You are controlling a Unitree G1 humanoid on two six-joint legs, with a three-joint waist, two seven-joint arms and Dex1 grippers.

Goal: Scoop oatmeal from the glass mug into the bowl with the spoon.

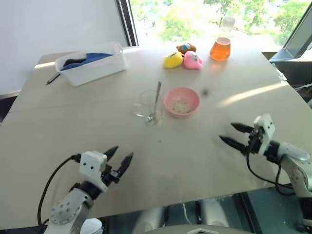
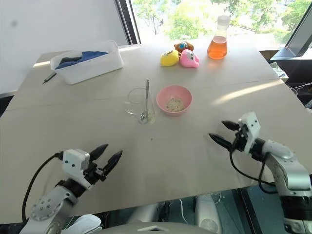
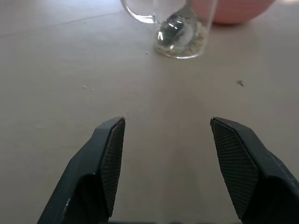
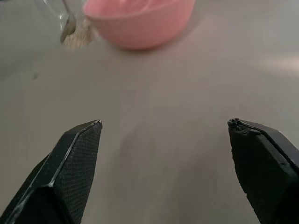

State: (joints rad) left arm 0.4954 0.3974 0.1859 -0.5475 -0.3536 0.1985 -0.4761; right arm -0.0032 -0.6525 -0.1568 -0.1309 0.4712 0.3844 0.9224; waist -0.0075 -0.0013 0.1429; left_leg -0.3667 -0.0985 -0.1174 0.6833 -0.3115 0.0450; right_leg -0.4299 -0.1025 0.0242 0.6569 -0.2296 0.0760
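Note:
The clear glass mug (image 1: 145, 104) stands mid-table with the silver spoon (image 1: 157, 97) upright in it, head down at the mug's bottom (image 3: 174, 31). A few oatmeal grains (image 4: 82, 36) lie in the mug's base. Touching or nearly touching the mug's right side is the pink bowl (image 1: 181, 101), which holds a small heap of oatmeal (image 2: 174, 103). My left gripper (image 1: 123, 151) is open and empty near the front edge, well short of the mug. Off to the right, my right gripper (image 1: 226, 131) is open wide and empty, pointing toward the bowl (image 4: 140, 21) from a distance.
A white tub (image 1: 90, 62) with a blue cloth sits at the back left, a dark pen (image 1: 52, 79) beside it. Small toys (image 1: 183, 58) and a flask of orange liquid (image 1: 221, 46) stand at the back. A dark speck (image 3: 240, 83) lies on the table.

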